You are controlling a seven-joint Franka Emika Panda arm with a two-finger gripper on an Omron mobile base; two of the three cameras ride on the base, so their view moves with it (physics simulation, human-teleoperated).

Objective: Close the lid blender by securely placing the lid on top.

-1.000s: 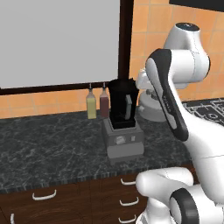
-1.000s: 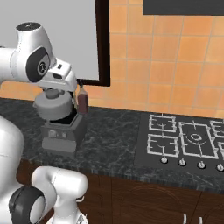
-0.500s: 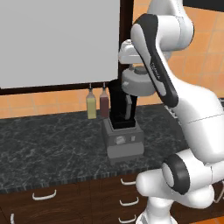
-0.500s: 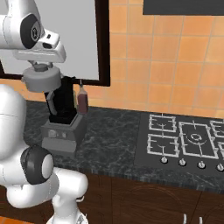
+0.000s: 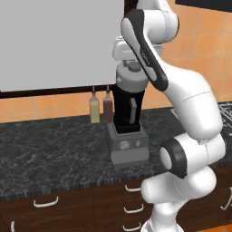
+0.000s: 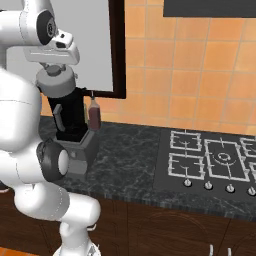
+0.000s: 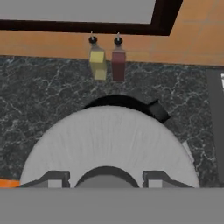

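Gripper [image 7: 106, 178] is clamping lid [image 7: 109, 144] just over blender [image 5: 129, 122]; jar rim is peeking off-centre, so centring before lowering looks wise.

You see lid [image 7: 109, 144] matt light grey, finely streaked (plastic look). Blender [image 5: 128, 131] jar glossy black, base dull grey. Counter [image 5: 50, 149] polished dark marble, white veins. Drawers [image 5: 68, 208] dark wood.

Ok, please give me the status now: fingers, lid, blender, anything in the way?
Fingers shut on the lid. Lid directly above the blender jar mouth; seated or not, cannot tell. Two bottles behind, not in the way.
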